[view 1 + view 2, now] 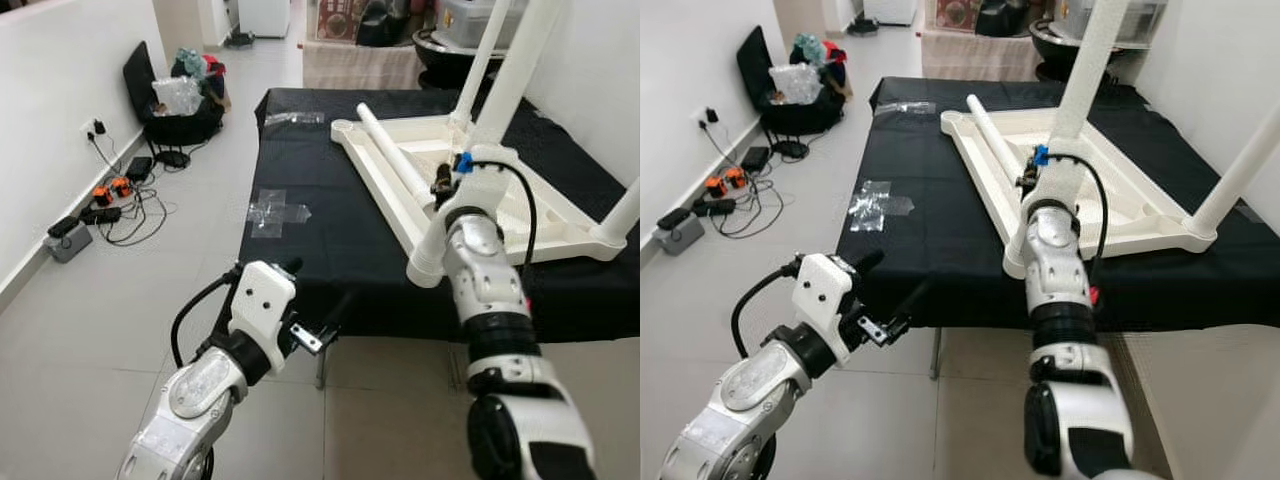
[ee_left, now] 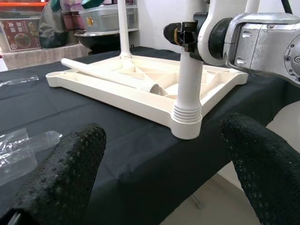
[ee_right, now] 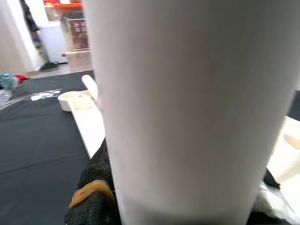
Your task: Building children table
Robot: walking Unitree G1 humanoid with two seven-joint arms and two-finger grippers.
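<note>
Currently the right gripper (image 2: 182,33) is closed around the white plastic table leg (image 2: 188,89) that stands upright in the near corner socket of the upside-down white plastic children's tabletop (image 1: 470,205); in the right wrist view the leg's smooth wall is seen pressed between the black fingers (image 3: 93,187). The leg's long axis is held vertical, with its ribbed lower end seated in the round corner socket. The left gripper (image 1: 885,290) is held in free air just off the near edge of the table, low and to the left of the tabletop, touching nothing; its two black fingers (image 2: 65,173) are spread wide apart.

The tabletop is laid underside up on the black cloth-covered work table (image 1: 310,250), with its near corner close to the cloth's front edge. One further white leg is seen standing upright in the far corner, and another (image 1: 625,210) rises at the right corner. A loose white leg (image 1: 395,160) is laid flat across the tabletop's ribbed underside, its long axis running from the far left corner toward the middle. Crumpled clear plastic wrappers (image 1: 275,210) lie on the cloth to the left of the tabletop, well apart from it. Open grey tiled floor (image 1: 150,300) stretches to the left of the table, with cables and plugs (image 1: 110,200) gathered along the white wall.
</note>
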